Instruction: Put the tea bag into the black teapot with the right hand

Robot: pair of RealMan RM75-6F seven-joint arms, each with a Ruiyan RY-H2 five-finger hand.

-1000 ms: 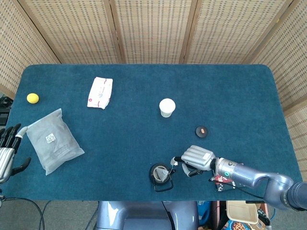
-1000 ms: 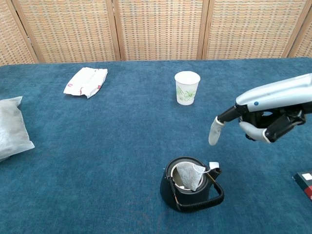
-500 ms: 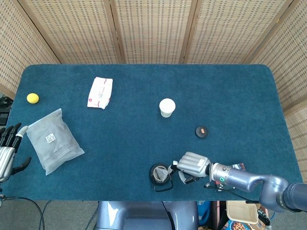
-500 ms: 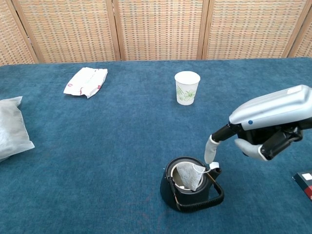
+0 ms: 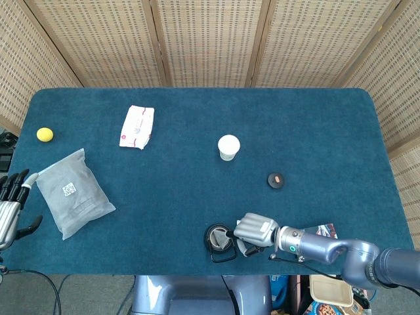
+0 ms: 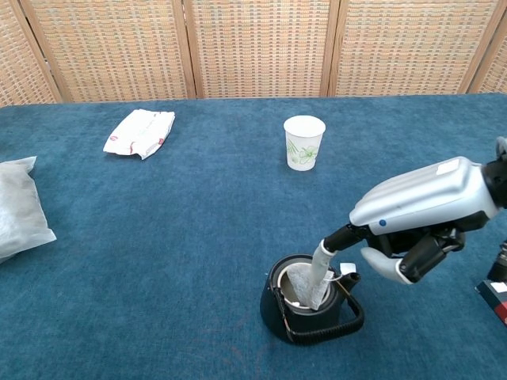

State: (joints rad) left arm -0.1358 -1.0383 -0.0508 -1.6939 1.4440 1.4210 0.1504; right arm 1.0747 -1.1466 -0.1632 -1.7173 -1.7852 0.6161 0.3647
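The black teapot (image 6: 295,315) (image 5: 214,238) stands near the table's front edge with its handle folded down toward the front. A white tea bag (image 6: 302,286) sticks up out of its opening, and the paper tag (image 6: 347,269) lies by the spout. My right hand (image 6: 420,210) (image 5: 256,230) hovers just right of the pot. One outstretched finger (image 6: 324,260) presses on the tea bag's top; the other fingers are curled in and hold nothing. My left hand (image 5: 8,207) rests at the table's far left edge, fingers spread and empty.
A paper cup (image 6: 304,142) stands behind the pot at mid-table. A white packet (image 6: 140,131), a grey pouch (image 5: 72,192) and a yellow ball (image 5: 44,134) lie to the left. A small black lid (image 5: 277,180) and a dark box (image 6: 495,293) sit to the right.
My right hand has moved left and down toward the teapot; its outstretched finger, a second ago above and right of the pot, now touches the tea bag. The left hand has not moved.
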